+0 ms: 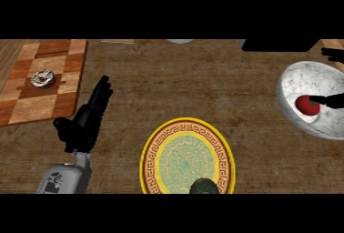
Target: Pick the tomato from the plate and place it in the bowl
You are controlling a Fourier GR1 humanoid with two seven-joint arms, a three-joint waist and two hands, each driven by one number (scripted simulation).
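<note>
The red tomato (308, 104) lies inside the white marbled bowl (299, 79) at the right edge of the head view. Only black fingers of my right hand (334, 100) show there, coming in from the right edge. One tip reaches the tomato's right side, and another part of the hand shows far above it by the bowl's rim, so the hand is spread open and not closed on the tomato. The yellow-rimmed patterned plate (176, 154) sits low in the middle. My left hand (84, 125) rests open at the left, fingers pointing up, apart from the plate.
A dark green rounded object (205, 187) lies on the plate's lower edge. A checkered wooden board (33, 100) at the upper left carries a small round item (43, 78). A dark object (275, 44) stands at the counter's back right.
</note>
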